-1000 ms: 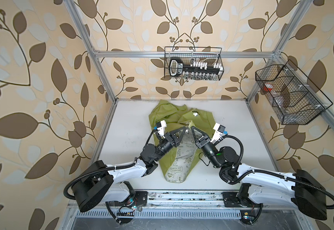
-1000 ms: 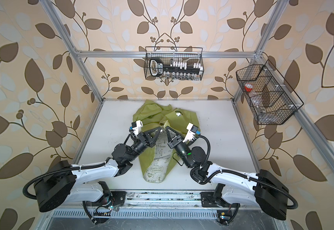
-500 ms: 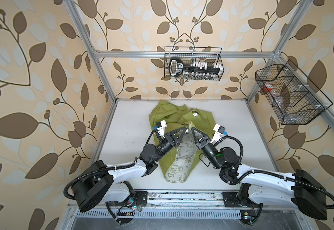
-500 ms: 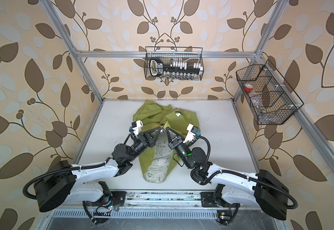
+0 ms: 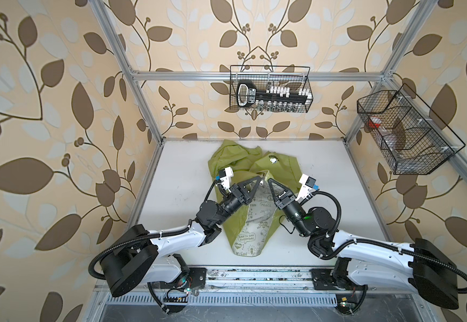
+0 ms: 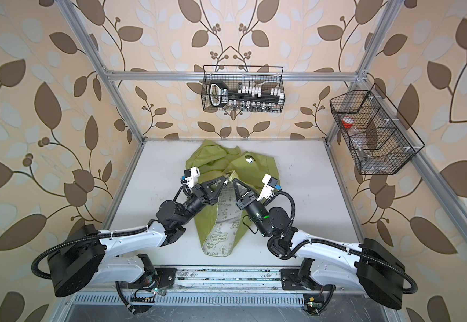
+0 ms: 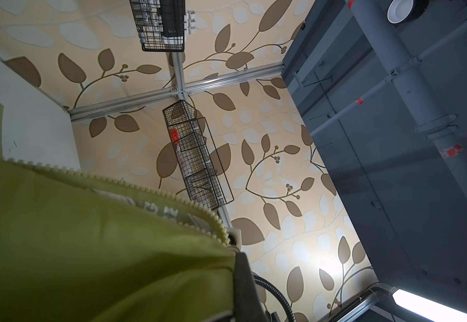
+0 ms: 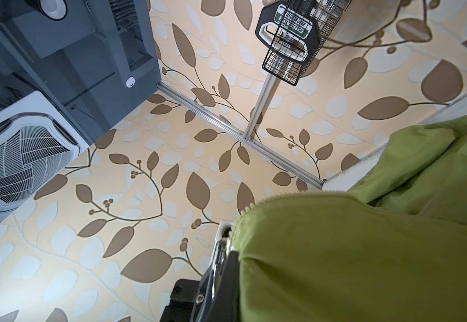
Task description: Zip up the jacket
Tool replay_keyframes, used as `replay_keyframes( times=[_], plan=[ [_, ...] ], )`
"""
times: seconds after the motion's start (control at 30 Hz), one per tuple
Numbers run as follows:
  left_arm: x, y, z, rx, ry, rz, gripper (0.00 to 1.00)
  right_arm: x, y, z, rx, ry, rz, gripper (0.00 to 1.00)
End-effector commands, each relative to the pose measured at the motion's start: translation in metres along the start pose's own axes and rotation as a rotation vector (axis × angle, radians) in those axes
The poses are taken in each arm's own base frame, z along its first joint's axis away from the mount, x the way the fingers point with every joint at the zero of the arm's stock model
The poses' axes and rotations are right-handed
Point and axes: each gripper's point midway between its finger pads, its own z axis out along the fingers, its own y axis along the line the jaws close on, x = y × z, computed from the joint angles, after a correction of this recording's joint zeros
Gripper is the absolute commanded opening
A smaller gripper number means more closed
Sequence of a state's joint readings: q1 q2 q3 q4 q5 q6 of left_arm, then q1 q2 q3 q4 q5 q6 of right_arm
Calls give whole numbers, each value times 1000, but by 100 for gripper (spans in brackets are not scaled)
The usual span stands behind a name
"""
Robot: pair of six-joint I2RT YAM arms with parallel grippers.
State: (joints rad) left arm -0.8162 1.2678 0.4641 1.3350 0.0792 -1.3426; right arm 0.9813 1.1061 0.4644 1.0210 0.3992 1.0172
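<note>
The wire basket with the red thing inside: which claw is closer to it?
Right. The right claw pinches the jacket on the side toward the basket; the left claw pinches it just beyond, farther away.

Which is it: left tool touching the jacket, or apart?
Touching. The left wrist view shows the zipper edge of the jacket running into the shut left tool, fabric clamped at its tip.

The jacket (image 5: 226,159) is lying along the table's (image 5: 338,195) middle, from twelve o'clock to six. Above it, the left gripper (image 5: 259,179) is pointing in from eight o'clock and the right gripper (image 5: 269,180) from four, tips nearly meeting. A wall basket (image 5: 270,92) is hanging at twelve o'clock, a side basket (image 5: 405,133) at two.
</note>
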Motion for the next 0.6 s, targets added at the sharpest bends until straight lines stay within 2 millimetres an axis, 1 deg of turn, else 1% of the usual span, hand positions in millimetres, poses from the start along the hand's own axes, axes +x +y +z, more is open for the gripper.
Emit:
replay_keyframes(
  times=[0.0,0.2,0.43,0.57],
  plan=[
    [-4,-40,8,136,6,14,0,1,8,-1,-38,11,25,0],
    [-3,-37,7,131,7,12,0,1,11,-1,-40,13,4,0],
    [-2,-27,6,105,8,6,0,1,10,-3,-18,28,-33,0],
    [-2,-27,6,105,10,8,0,2,10,-2,-15,33,-36,0]
  ],
)
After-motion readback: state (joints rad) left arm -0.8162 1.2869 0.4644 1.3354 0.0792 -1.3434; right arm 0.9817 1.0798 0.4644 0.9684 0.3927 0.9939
